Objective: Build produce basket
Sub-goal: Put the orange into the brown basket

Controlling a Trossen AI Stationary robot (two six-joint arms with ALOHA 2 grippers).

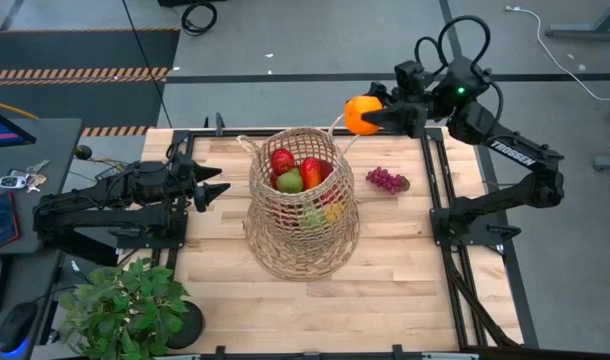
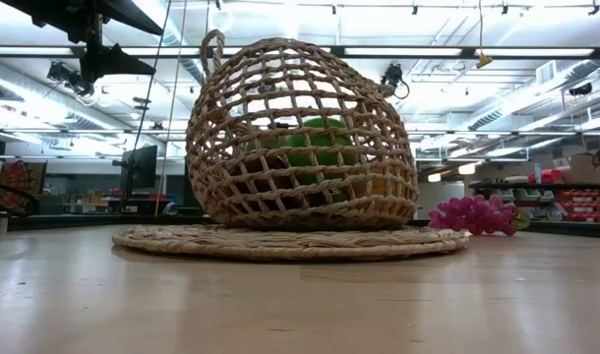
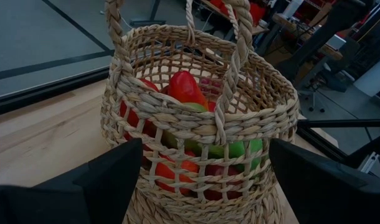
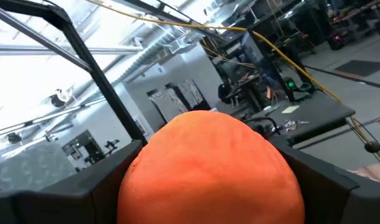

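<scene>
The basket's point(image 1: 303, 205) weave is hiding only some of the produce point(image 1: 297, 178) inside it. In the low view, its top handle is fully in frame.

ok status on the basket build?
Right gripper shut on orange, raised beyond basket. Left gripper open beside basket. Grapes on table. Nothing blocking.

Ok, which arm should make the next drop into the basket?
Right. The right gripper already holds the orange near the basket rim; the left gripper is open and empty beside it.
</scene>
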